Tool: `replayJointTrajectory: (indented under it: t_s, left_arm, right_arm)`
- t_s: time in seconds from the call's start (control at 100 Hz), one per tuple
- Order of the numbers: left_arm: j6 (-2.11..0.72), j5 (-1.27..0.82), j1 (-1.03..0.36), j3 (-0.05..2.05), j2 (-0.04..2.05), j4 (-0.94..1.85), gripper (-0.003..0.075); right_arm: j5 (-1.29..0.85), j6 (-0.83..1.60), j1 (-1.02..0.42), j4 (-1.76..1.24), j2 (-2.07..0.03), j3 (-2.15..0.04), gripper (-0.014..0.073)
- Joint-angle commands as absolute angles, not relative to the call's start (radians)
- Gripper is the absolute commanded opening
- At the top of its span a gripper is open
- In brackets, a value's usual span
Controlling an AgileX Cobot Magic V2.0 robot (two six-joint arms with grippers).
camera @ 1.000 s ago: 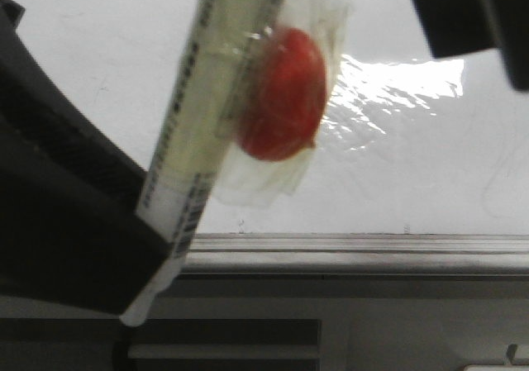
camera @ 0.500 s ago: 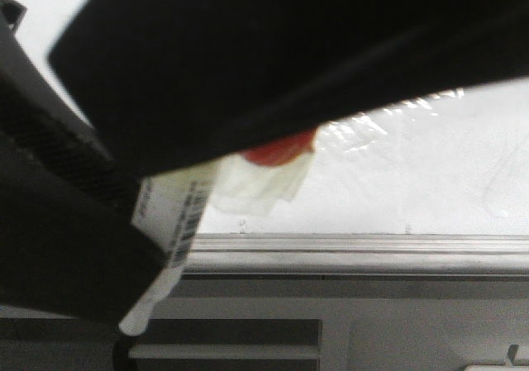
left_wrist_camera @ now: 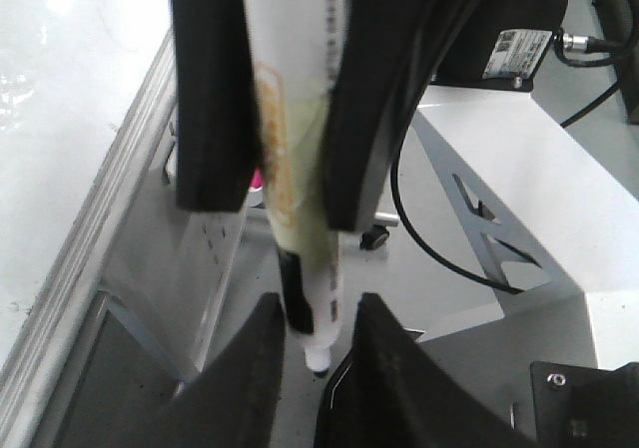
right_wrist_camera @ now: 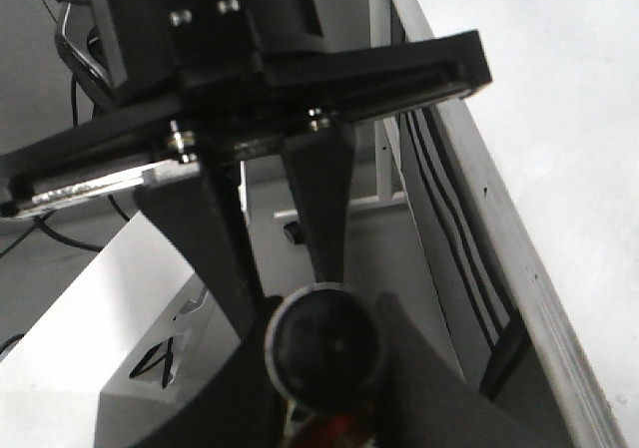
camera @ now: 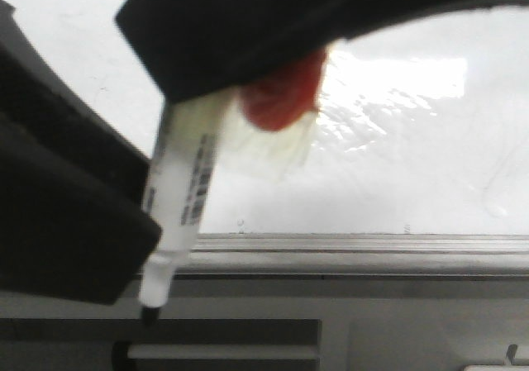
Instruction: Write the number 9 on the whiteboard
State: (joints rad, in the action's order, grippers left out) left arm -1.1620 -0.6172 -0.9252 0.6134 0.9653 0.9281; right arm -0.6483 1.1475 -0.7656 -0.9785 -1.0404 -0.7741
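The whiteboard (camera: 413, 181) fills the far half of the front view, glossy with glare. The number 9 is out of view. A white marker (camera: 182, 189) hangs tilted in front of the board, black nib (camera: 150, 313) down, with a red disc (camera: 281, 98) taped to it. My right gripper (camera: 207, 90) reaches in from above and is shut on the marker's upper barrel; its wrist view shows the marker's round end (right_wrist_camera: 324, 353) between the fingers. My left gripper (left_wrist_camera: 315, 313) is closed, one finger on each side of the marker's (left_wrist_camera: 300, 219) lower end.
A grey metal edge strip (camera: 355, 251) runs along the board's near side. Below it lies a grey panel with slots (camera: 248, 338). The left arm's dark bulk (camera: 58, 222) fills the left of the front view. Cables and a white stand (left_wrist_camera: 499, 219) lie beyond.
My right arm came in from the upper right over the marker and closed on its top. The marker now hangs a little higher and further out of the left gripper, nib showing.
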Motion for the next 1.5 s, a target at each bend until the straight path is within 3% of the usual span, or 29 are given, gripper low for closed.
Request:
replayJointTrajectory:
  t_s: [0.0,0.15,0.23,0.34,0.49,0.62,0.69,0.8,1.03,1.49]
  left_arm:
    - [-1.101,-0.599,-0.927,0.642,0.901,0.972,0.0345]
    - [-1.049,-0.546,-0.927,0.642,0.748,0.97,0.0376]
    - [-1.006,-0.46,-0.927,0.638,0.671,0.968,0.0375]
    - [-0.914,-0.302,-0.927,0.617,0.573,0.963,0.0344]
    - [-0.867,-0.081,-0.927,0.548,0.472,0.971,0.0224]
    - [-0.867,-0.014,-0.927,0.484,0.419,0.973,0.0112]
    - [-0.867,-0.011,-0.927,0.468,0.408,0.993,0.0053]
    - [-0.867,-0.016,-0.927,0.46,0.408,1.016,-0.0018]
    - [-0.867,-0.016,-0.927,0.46,0.408,1.016,-0.002]
    - [-0.867,-0.016,-0.927,0.46,0.408,1.016,-0.002]
  right_arm:
    - [-0.75,0.86,-0.754,-0.711,-1.03,-0.909,-0.006]
    - [-1.033,0.461,-0.763,-0.207,-1.03,-1.141,-0.005]
    - [-1.042,0.37,-0.786,-0.078,-1.005,-1.202,-0.0037]
    - [-0.84,0.349,-0.831,-0.061,-0.926,-1.16,-0.0037]
    - [-0.427,0.349,-0.897,0.0,-0.786,-0.91,-0.0037]
    - [0.042,0.349,-0.885,0.118,-0.694,-0.635,-0.0039]
    - [0.196,0.349,-0.853,0.169,-0.69,-0.555,-0.004]
    - [0.178,0.349,-0.783,0.169,-0.722,-0.538,-0.004]
    - [0.384,0.349,-0.617,0.08,-0.798,-0.538,-0.0041]
    - [0.412,0.352,-0.575,0.028,-0.929,-0.538,-0.0041]
